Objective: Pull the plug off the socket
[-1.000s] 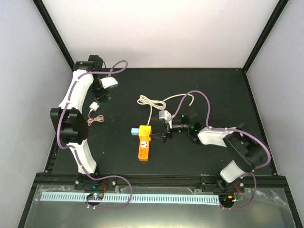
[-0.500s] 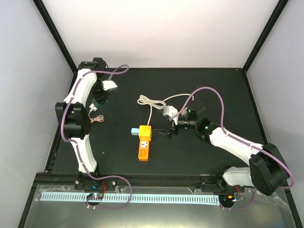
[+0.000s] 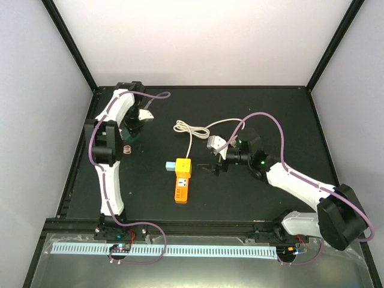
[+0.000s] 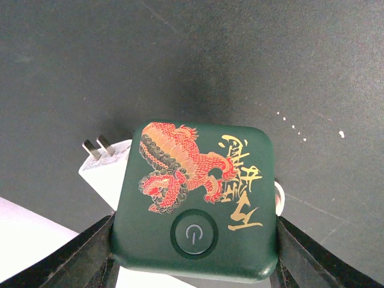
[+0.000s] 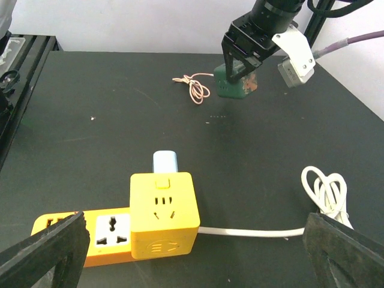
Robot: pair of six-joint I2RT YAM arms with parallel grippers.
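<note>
Drag was the main hazard. The small orange rectangular plastic socket (image 5: 114,234) lay loose near the middle of the black tabletop (image 3: 240,204), and nothing pinned it down. The small light blue plug (image 5: 203,229) sat at the side of the socket's squarer yellow-orange end. The thin cream-white cord (image 5: 252,231) running out of that end was the socket's own.

The right end effector (image 3: 213,169) hovered just beside that end with its fingers spread wide, touching nothing. The left end effector (image 4: 195,258) was well apart at the far left. It was clamped on a dark green block (image 4: 198,198), square with rounded corners and printed with a red and gold beast. A white pronged piece (image 4: 105,162) showed from behind that block.

- **Sliding:** With one end effector occupied, a pull on the plug would probably have slid the whole light socket across the tabletop instead of parting the two.
- **Grip on the cord:** Closing on the cord rather than the plug body risked slipping along it or straining the joint.
- **Neighbouring cord:** The socket's own cord, running out of the neighbouring face, stood close enough to be knocked or taken by mistake.
- **Slack:** The cord's loose loops (image 5: 327,189) lay near the right arm's side and might have caught as slack was taken up.
</note>
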